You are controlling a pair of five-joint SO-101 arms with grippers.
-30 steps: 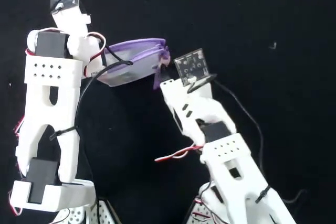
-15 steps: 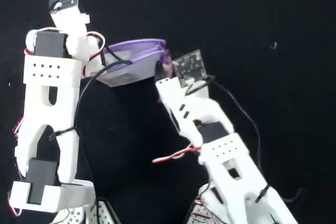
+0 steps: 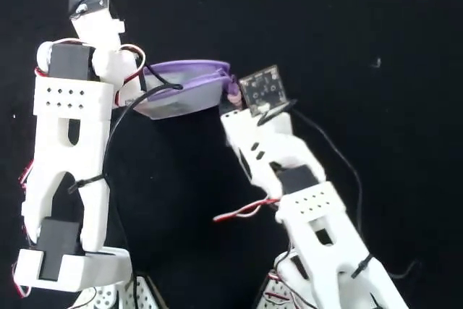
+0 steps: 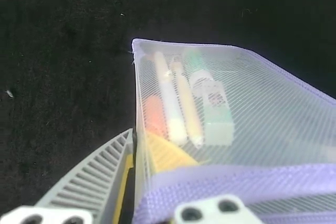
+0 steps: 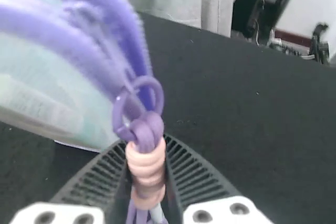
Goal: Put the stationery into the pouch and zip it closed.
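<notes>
2 robot arms hold a purple-trimmed mesh pouch [image 3: 184, 88] between them over a black counter [image 3: 376, 106].

The left claw [image 4: 137, 171] is clamped on 1 end of the pouch, with a ribbed grey finger [image 4: 97, 177] pressed against the mesh wall. Through the mesh the stationery shows inside the pouch: 2 pale pens [image 4: 176, 103] side by side, an orange piece [image 4: 155, 116] and a mint and white block [image 4: 216, 116]. At the pouch's other end the right claw [image 5: 146, 169] is closed on the purple zipper pull cord [image 5: 140, 124], squeezing its pink beads [image 5: 143, 163] between 2 ribbed fingers. How far the zipper is closed cannot be told.
</notes>
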